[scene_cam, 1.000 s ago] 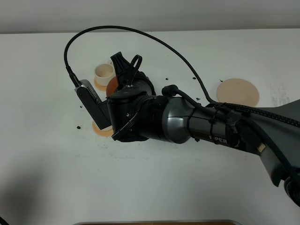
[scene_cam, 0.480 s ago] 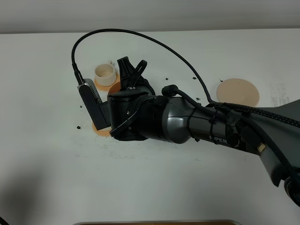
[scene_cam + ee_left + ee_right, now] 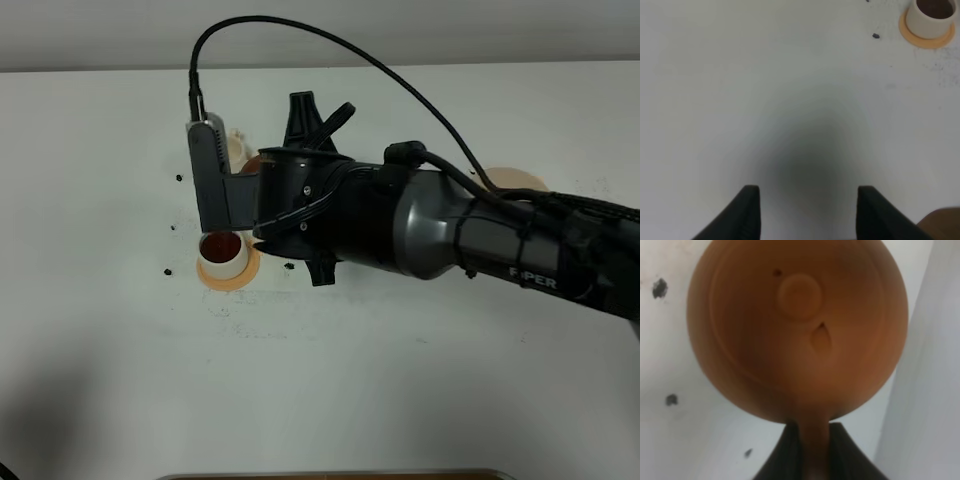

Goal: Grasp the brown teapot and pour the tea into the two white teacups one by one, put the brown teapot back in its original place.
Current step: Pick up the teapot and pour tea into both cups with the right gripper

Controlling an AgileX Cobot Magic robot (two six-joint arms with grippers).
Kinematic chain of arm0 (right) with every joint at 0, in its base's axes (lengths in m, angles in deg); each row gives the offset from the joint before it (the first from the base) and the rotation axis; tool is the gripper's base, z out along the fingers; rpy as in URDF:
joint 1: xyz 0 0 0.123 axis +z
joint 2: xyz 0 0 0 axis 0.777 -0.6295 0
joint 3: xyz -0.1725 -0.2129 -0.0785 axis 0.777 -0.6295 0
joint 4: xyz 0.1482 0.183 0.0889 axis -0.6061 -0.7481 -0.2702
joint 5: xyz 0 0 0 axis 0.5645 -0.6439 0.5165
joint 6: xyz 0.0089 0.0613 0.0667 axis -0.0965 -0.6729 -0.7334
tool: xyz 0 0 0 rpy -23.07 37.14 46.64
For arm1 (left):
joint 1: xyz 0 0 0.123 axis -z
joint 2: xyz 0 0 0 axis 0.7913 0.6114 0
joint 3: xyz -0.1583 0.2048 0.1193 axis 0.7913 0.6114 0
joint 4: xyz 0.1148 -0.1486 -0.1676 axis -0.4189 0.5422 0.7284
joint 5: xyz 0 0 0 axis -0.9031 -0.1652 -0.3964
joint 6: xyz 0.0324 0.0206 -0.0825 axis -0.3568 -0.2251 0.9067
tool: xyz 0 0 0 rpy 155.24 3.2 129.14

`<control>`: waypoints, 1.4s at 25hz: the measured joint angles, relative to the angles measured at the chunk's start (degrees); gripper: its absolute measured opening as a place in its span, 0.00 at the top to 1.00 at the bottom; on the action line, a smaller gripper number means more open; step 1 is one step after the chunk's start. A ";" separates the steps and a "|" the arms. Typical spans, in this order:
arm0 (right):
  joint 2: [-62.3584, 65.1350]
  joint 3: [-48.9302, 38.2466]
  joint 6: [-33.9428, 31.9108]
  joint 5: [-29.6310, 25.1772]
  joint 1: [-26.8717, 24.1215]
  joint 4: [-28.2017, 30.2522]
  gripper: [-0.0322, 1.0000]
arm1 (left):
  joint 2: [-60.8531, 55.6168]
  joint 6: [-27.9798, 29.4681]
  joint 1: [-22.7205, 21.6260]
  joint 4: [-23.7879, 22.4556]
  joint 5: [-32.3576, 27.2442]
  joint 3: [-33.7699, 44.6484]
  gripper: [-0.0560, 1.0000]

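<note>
The right end effector (image 3: 812,452) pinches the loop handle of the brown teapot (image 3: 790,340), with dark fingers (image 3: 776,462) pressed on either side of it. The wrist view looks straight onto the knobbed lid. From the high camera the right arm reaches across to the left half of the bench (image 3: 320,390) and hides nearly all of the pot, leaving only a brown sliver, so its tilt cannot be judged. The near teacup (image 3: 222,251) stands on an orange coaster (image 3: 232,279) just beside the arm and holds dark reddish liquid. The far teacup (image 3: 238,150) is mostly hidden behind the arm's wrist camera (image 3: 208,175). The cream saucer (image 3: 520,180) lies well apart to the right, partly covered by the arm. The left end effector (image 3: 807,212) hovers spread over bare bench, holding nothing.
</note>
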 joint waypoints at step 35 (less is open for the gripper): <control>-4.78 0.00 -7.70 13.35 3.23 -42.86 0.86 | 0.00 0.06 0.00 0.00 0.00 0.00 0.51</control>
